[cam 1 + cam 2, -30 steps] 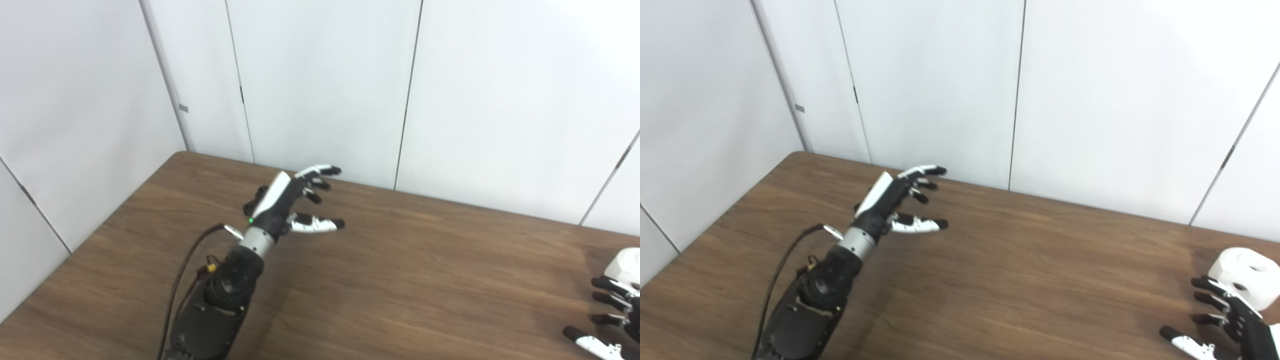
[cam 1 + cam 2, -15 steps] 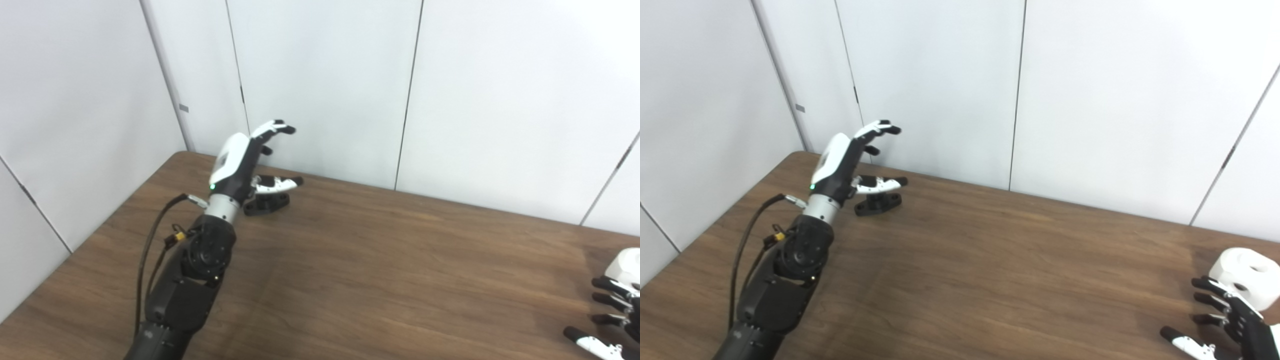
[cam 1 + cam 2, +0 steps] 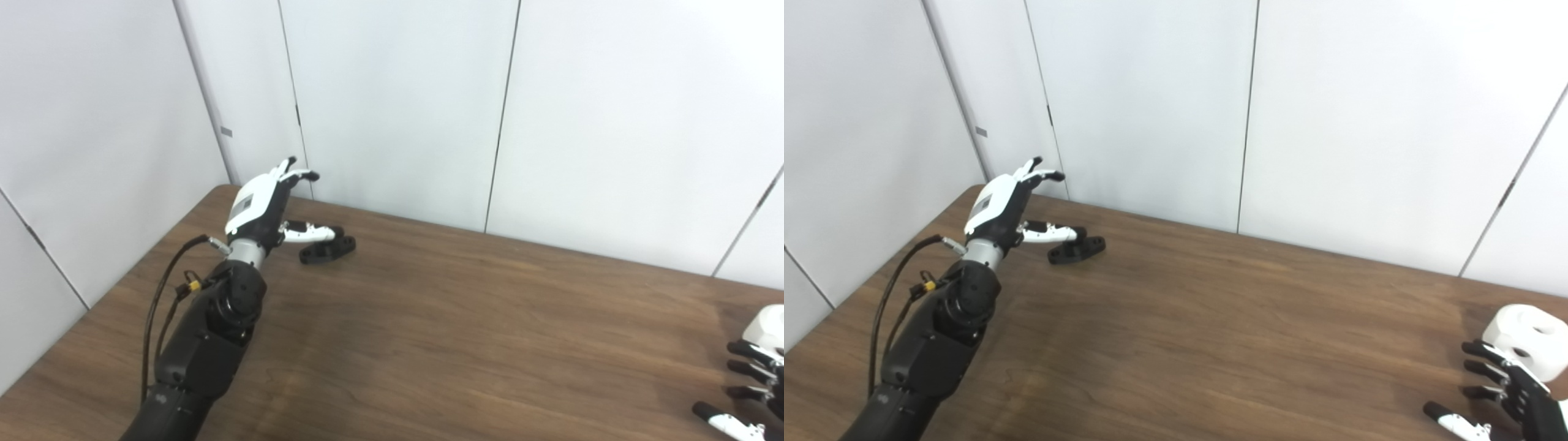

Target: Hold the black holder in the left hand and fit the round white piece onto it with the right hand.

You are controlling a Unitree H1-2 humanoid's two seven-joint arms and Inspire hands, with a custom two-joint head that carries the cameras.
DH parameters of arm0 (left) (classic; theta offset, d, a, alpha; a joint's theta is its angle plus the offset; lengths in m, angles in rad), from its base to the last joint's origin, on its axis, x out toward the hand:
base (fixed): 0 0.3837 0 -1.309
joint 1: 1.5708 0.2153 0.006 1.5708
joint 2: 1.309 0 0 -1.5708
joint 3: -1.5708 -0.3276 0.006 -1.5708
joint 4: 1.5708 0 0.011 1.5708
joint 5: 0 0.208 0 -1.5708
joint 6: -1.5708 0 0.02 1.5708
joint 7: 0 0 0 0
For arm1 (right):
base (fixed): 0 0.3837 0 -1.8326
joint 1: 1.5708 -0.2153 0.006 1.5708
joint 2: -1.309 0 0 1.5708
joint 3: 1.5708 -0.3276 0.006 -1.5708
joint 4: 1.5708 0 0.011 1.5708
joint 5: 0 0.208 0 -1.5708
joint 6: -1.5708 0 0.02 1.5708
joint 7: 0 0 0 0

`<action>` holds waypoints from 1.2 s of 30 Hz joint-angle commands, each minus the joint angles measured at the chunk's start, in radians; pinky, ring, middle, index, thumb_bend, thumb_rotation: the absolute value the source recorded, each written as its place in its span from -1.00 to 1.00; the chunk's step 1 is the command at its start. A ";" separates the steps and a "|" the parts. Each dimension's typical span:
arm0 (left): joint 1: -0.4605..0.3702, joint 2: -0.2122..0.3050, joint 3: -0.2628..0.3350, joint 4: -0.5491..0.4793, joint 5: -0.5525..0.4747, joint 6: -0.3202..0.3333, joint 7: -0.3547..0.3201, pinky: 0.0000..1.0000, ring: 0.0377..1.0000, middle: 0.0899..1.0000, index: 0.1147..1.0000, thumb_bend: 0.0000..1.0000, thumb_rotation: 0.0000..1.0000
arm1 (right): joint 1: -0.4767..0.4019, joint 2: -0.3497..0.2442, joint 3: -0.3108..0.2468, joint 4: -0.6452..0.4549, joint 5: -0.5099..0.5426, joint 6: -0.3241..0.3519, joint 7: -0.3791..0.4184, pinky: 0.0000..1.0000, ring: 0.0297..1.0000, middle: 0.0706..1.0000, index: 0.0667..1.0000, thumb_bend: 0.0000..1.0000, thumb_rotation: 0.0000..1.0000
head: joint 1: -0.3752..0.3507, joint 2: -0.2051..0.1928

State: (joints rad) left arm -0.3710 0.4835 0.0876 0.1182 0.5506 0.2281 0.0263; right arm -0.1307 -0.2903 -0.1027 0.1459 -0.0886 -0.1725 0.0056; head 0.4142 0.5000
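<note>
The black holder point(image 3: 328, 248) lies on the brown table near its far left corner; it also shows in the right eye view point(image 3: 1078, 250). My left hand point(image 3: 264, 205) is open, fingers spread, just left of the holder, with the thumb reaching over it; I cannot tell if it touches. The round white piece point(image 3: 1525, 339) sits at the table's right edge. My right hand point(image 3: 1503, 392) is open at the bottom right, its fingertips just in front of the white piece, not holding it.
White wall panels point(image 3: 398, 104) stand close behind the table's far edge and along its left side. The brown tabletop point(image 3: 465, 331) stretches between the two hands.
My left hand has swung from the table's middle to the far left beside the black holder, which it hid at first. The right hand has stayed still.
</note>
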 commanded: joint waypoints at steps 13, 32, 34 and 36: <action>-0.066 0.070 -0.037 0.106 -0.009 0.012 -0.003 1.00 1.00 1.00 0.56 1.00 -0.34 | 0.000 -0.021 -0.010 -0.010 0.008 -0.026 0.005 0.20 0.50 0.66 0.39 0.62 -0.64 | -0.003 0.011; -0.091 0.042 -0.092 0.272 -0.022 -0.044 0.098 1.00 1.00 1.00 0.53 1.00 -0.36 | 0.016 -0.022 -0.010 -0.048 0.008 0.004 0.010 0.16 0.46 0.64 0.37 0.63 -0.64 | -0.014 0.026; -0.095 0.036 -0.098 0.290 -0.022 -0.043 0.107 1.00 1.00 1.00 0.55 1.00 -0.33 | 0.020 -0.021 -0.011 -0.057 0.011 0.012 0.011 0.15 0.47 0.64 0.37 0.64 -0.66 | -0.018 0.031; -0.097 0.027 -0.099 0.305 -0.030 -0.044 0.114 1.00 1.00 1.00 0.56 1.00 -0.32 | 0.023 -0.021 -0.010 -0.068 0.010 0.023 0.012 0.15 0.48 0.64 0.37 0.64 -0.66 | -0.018 0.031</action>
State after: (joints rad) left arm -0.4167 0.4982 -0.0154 0.4301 0.5213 0.2147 0.1072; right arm -0.1061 -0.2935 -0.1038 0.1066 -0.0830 -0.1550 0.0098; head 0.3973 0.5308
